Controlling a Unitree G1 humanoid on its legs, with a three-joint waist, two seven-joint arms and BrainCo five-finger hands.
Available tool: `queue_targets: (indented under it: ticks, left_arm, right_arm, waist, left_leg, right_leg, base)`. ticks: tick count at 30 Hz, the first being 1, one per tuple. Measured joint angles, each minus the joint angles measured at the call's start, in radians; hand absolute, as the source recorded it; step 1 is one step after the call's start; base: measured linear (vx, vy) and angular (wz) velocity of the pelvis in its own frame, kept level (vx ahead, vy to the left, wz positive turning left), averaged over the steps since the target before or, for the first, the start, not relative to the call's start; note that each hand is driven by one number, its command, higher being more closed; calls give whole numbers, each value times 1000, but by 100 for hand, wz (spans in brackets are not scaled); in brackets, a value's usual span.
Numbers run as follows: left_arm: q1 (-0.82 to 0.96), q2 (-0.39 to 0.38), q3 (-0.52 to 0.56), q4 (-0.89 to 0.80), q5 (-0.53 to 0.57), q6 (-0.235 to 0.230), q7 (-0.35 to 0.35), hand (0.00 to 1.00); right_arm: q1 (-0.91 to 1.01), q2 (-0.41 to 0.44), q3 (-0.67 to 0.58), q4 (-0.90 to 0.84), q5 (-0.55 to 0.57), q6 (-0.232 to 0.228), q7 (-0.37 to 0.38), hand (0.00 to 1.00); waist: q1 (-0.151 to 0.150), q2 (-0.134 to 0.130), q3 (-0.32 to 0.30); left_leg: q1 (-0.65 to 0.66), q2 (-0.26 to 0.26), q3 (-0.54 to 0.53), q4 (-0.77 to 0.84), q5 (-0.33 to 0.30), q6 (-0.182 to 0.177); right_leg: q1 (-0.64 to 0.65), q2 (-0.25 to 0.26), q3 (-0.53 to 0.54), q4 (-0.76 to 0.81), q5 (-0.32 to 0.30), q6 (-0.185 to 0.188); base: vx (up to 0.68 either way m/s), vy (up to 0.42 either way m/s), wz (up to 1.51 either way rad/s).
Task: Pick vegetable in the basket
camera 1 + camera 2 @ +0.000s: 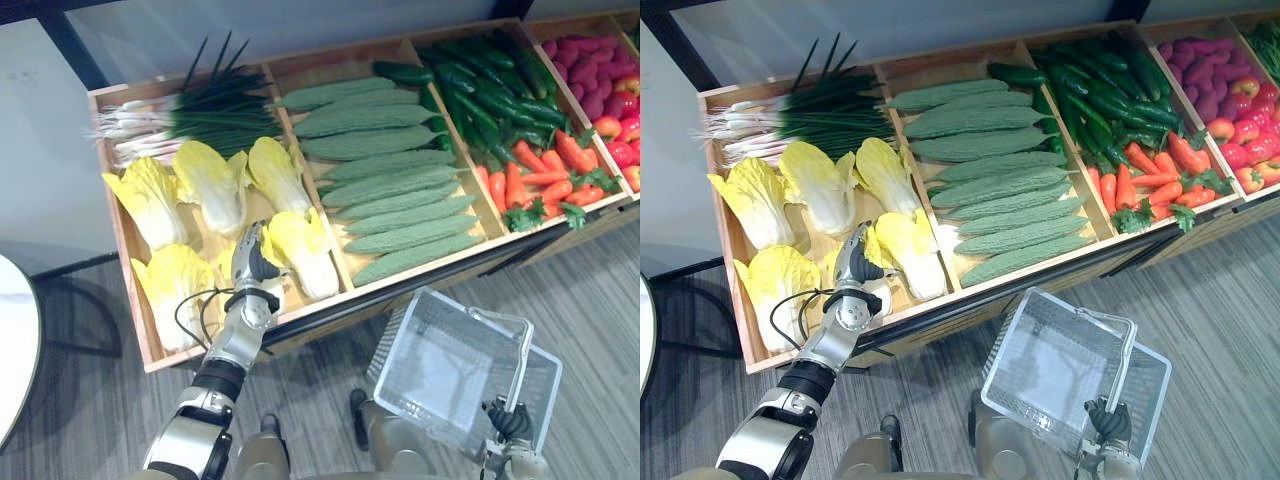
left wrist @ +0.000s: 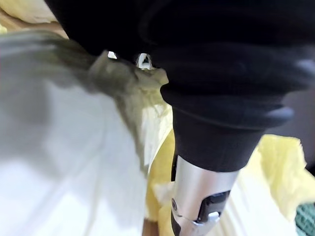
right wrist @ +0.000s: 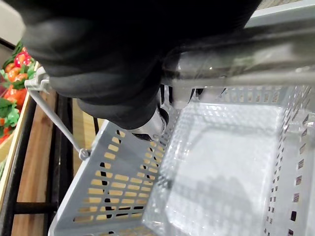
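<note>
Low at 8 o'clock, left hand (image 1: 248, 270) at a cabbage (image 1: 304, 258); basket (image 1: 1060, 365) at 5 o'clock.
Left hand lies in the wooden crate's (image 1: 119, 230) left bay, against the yellow cabbage at its 2 o'clock; whether its fingers are wide or gripping leaves cannot be told. Right hand (image 1: 508, 420) has its fingers curled tight round the handle (image 1: 524, 360) of the grey basket, which hangs tilted just in front of the crate, well apart from the cabbage.
</note>
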Motion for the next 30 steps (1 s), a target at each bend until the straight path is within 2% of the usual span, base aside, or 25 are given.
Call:
queue_targets:
  ticks: [9, 13, 16, 23, 27, 30]
  left_arm:
    - [-18, 3, 10, 36, -7, -21, -8, 100]
    - [10, 13, 43, -15, -55, -25, -8, 100]
    - [66, 18, 67, -114, -88, -23, -7, 100]
    - [283, 14, 145, -460, -163, -20, 19, 100]
    - [354, -21, 206, -673, -193, -28, 74, 100]
    - [388, -49, 228, -816, -213, -53, 100, 100]
  right_arm:
    - [-12, -6, -3, -37, -1, 1, 13, 100]
    - [-14, -6, -4, -40, -4, 1, 12, 100]
    - [-12, -6, -7, -49, -5, 5, 12, 100]
    - [14, -5, -10, -116, -27, 9, 13, 100]
    - [14, -4, -10, -116, -40, 10, 13, 100]
    - [14, 4, -11, -116, -41, 13, 13, 100]
  waist:
    - [8, 1, 21]
    - [5, 8, 41]
    - [5, 10, 42]
    - [13, 15, 50]
    - [20, 16, 50]
    - [21, 18, 48]
  left_leg:
    - [19, -4, 23, -4, -2, 4]
    - [31, -3, 26, -12, -5, 8]
    - [38, -5, 30, -21, -5, 8]
    - [78, -4, 30, -24, -5, 8]
    - [93, -3, 27, -25, -5, 8]
    - [106, -2, 34, -22, -6, 10]
  right_leg:
    - [8, -1, 23, -3, 6, 10]
    - [25, 0, 23, -7, 3, 15]
    - [27, 0, 23, -7, -1, 20]
    - [62, -4, 12, -7, -17, 22]
    - [80, -6, 5, -8, -17, 22]
    - [91, -4, 10, -9, -16, 22]
  base:
    - [-20, 13, -6]
    - [-9, 1, 0]
    - [0, 0, 0]
    - [38, 5, 6]
    - [-18, -2, 3]
    - [-61, -4, -5]
